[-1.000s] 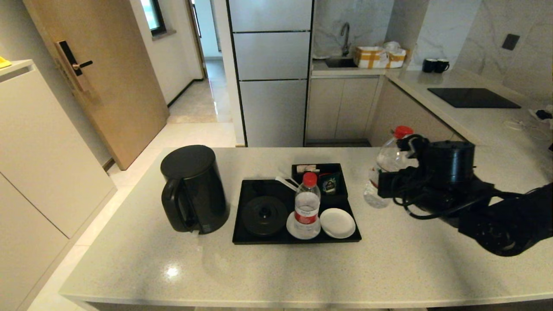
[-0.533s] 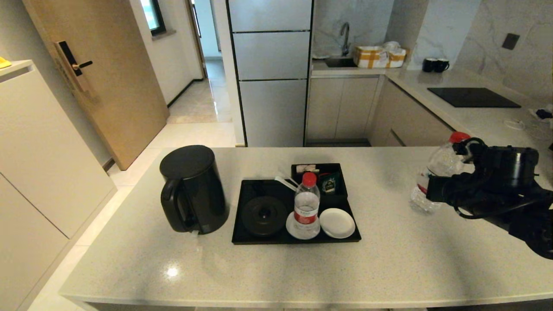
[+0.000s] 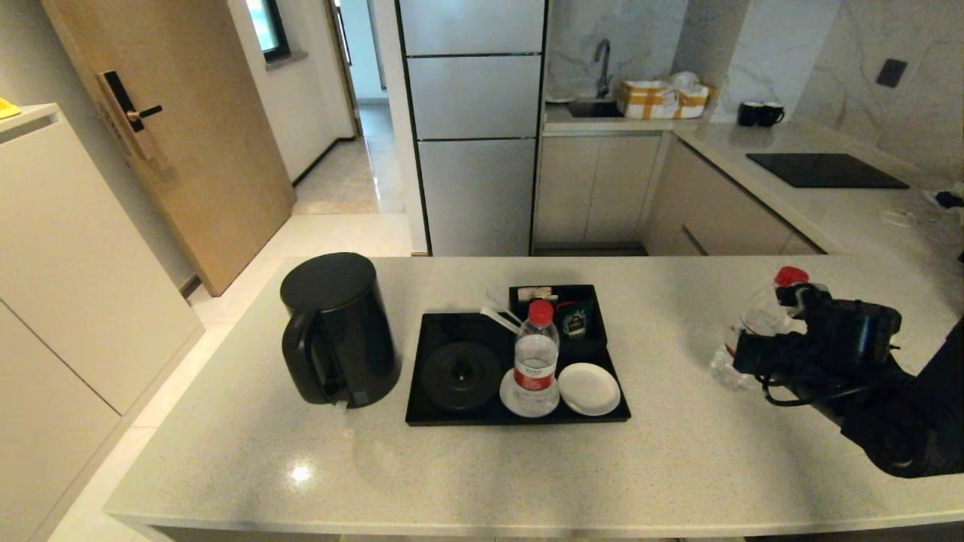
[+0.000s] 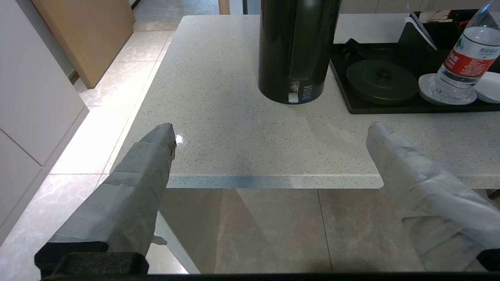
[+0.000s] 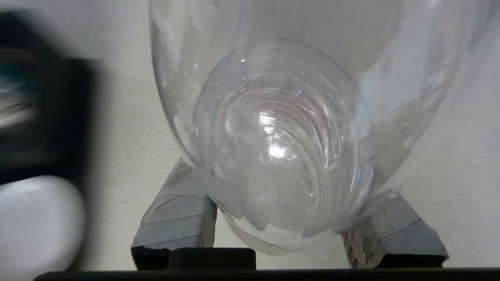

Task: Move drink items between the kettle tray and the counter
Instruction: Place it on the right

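My right gripper [image 3: 742, 350] is shut on a clear water bottle [image 3: 753, 324] with a red cap, holding it tilted low over the counter [image 3: 678, 452] to the right of the kettle tray [image 3: 452, 415]. In the right wrist view that bottle [image 5: 281, 128] fills the picture between the grey fingers [image 5: 175, 218]. A second red-capped bottle [image 3: 535, 361] stands upright on a white saucer in the tray. My left gripper [image 4: 269, 132] stays parked before the counter's near edge, open and empty.
The black kettle [image 3: 335, 327] stands on the counter left of the tray. The tray also holds a round kettle base [image 3: 459, 375], a bare white saucer [image 3: 589, 388] and a compartment box [image 3: 561, 312]. A black cooktop [image 3: 825, 170] lies at the far right.
My right arm has carried the held bottle from beside the tray out to the right and then down toward the counter. The tray's bottle and the kettle have stayed put.
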